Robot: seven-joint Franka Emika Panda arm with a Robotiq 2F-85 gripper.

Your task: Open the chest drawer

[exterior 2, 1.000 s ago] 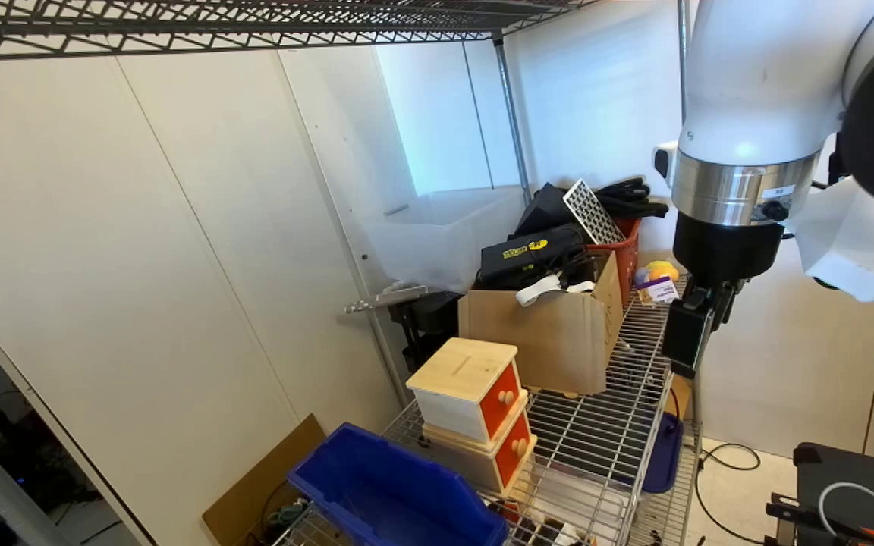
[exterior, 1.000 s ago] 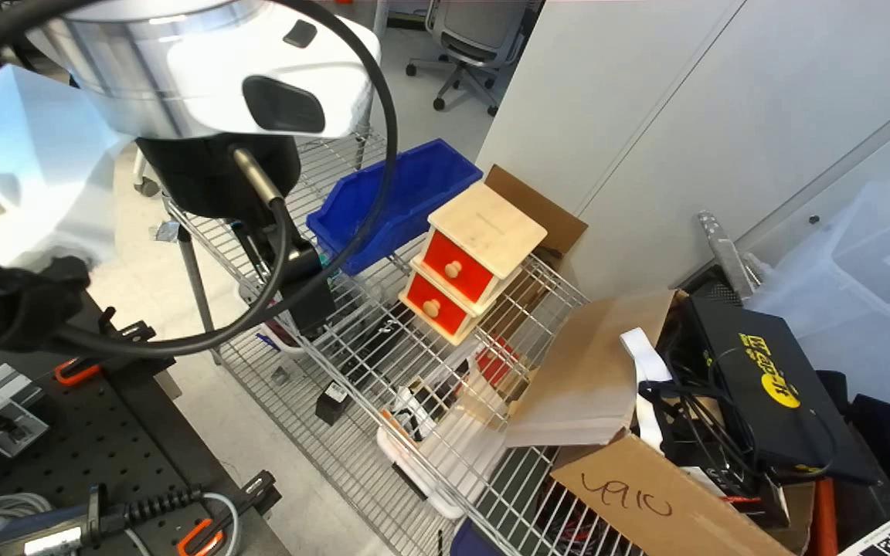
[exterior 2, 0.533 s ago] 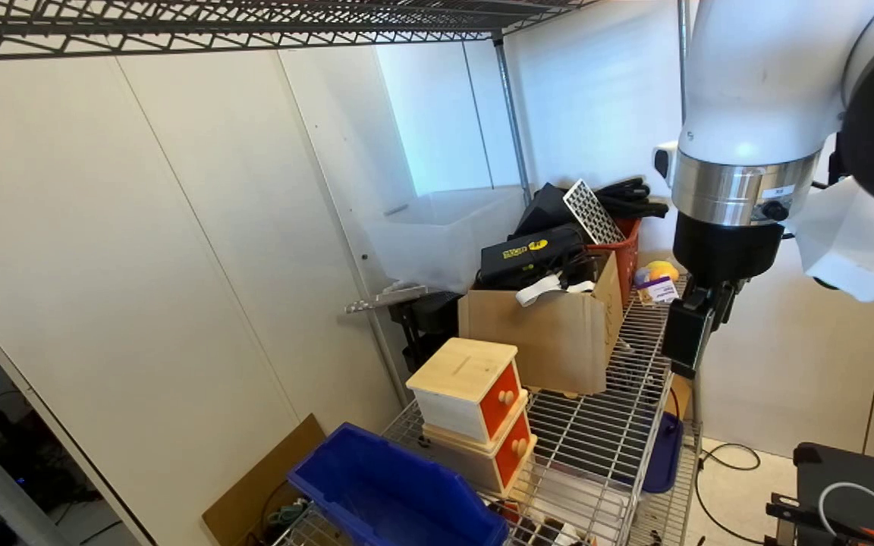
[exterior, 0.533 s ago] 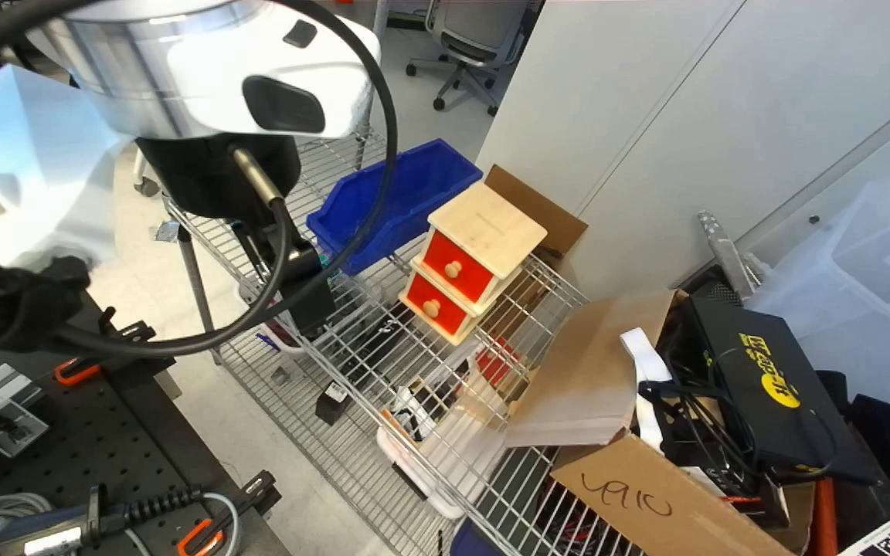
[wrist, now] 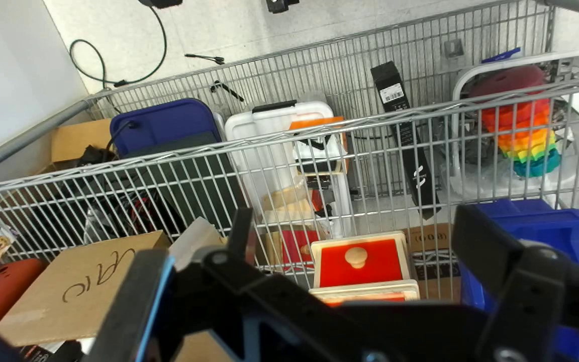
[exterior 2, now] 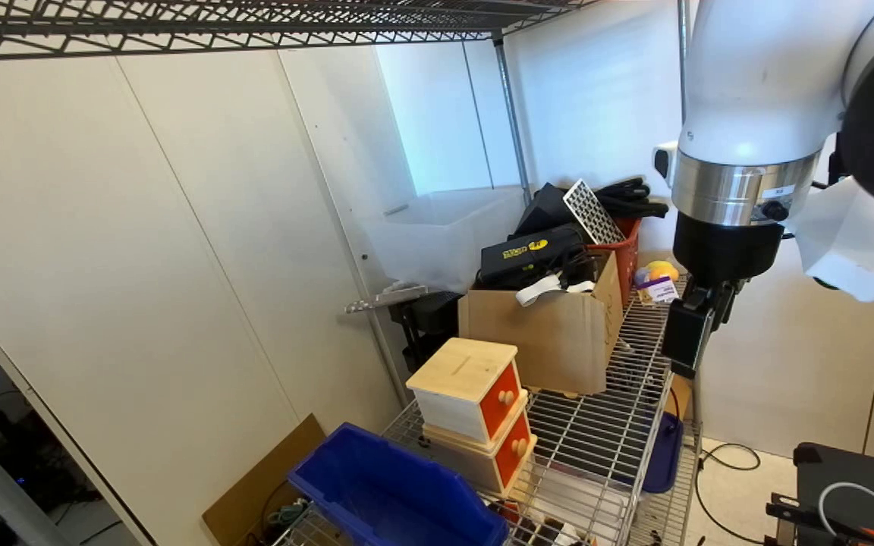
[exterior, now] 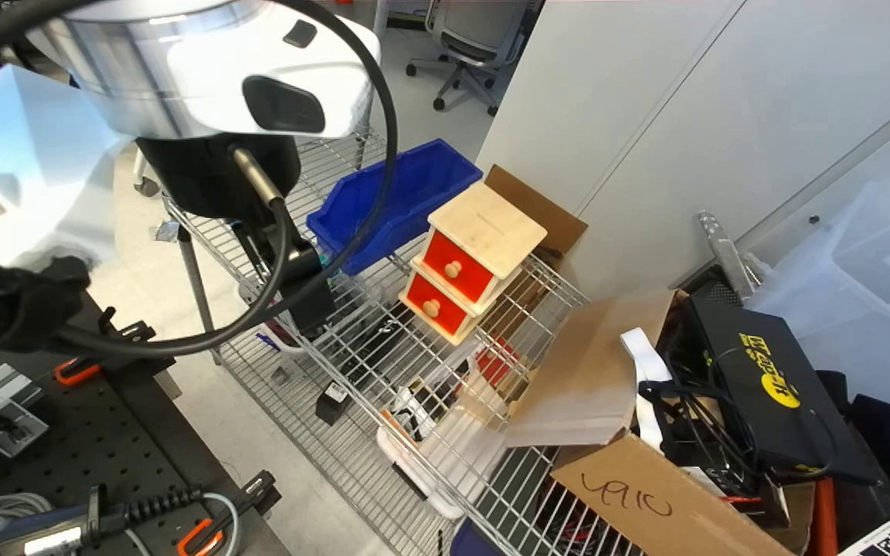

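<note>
The light plywood chest (exterior: 489, 228) stands upright on the wire shelf and also shows in an exterior view (exterior 2: 461, 369). Its two red drawers, upper (exterior: 467, 259) and lower (exterior: 423, 297), look shut, each with a pale round knob. The wrist view shows the lower drawer front (wrist: 380, 261) with its knob (wrist: 356, 257); the upper drawer is mostly hidden behind the gripper body. My gripper (wrist: 359, 235) is open and empty, its fingers wide apart. In both exterior views the gripper (exterior: 290, 286) (exterior 2: 699, 341) hangs on the drawer side, apart from the chest.
A blue bin (exterior: 406, 193) stands beside the chest. A cardboard box (exterior 2: 539, 334) holding cables and a black case stands on its other side. Wire shelf bars (exterior 2: 596, 432) run in front. A brown cardboard sheet (exterior: 534, 208) and the wall are behind. A cable loops round the arm.
</note>
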